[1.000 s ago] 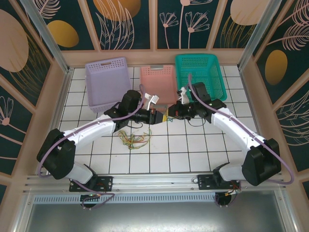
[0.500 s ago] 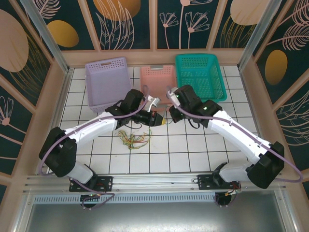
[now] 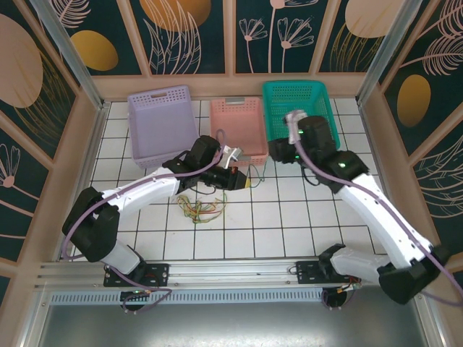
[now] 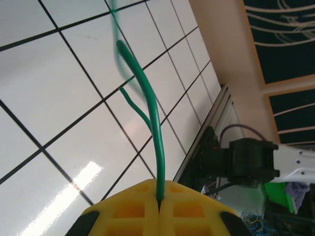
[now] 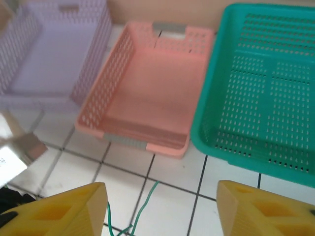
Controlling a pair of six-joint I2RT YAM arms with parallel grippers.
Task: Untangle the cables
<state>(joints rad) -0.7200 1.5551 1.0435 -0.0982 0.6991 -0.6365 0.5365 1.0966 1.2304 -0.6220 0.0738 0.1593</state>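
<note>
Left gripper (image 4: pixel 160 197) clamped on thin green flexible cable (image 4: pixel 150 110); right gripper (image 5: pixel 160 204) open, empty. Loose yellow-green wire tangle (image 3: pixel 201 209) on white tiled counter (image 3: pixel 289 217) beside left arm (image 3: pixel 145 189). Wires likely light, limp; knots too small to read, so you pinch near free end.

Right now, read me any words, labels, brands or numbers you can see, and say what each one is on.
None can be read.
White flat piece at the left edge of the right wrist view: tiny dark marks, too blurred to read.
Lilac perforated plastic basket, pink perforated plastic basket, teal perforated plastic basket: no lettering visible.
</note>
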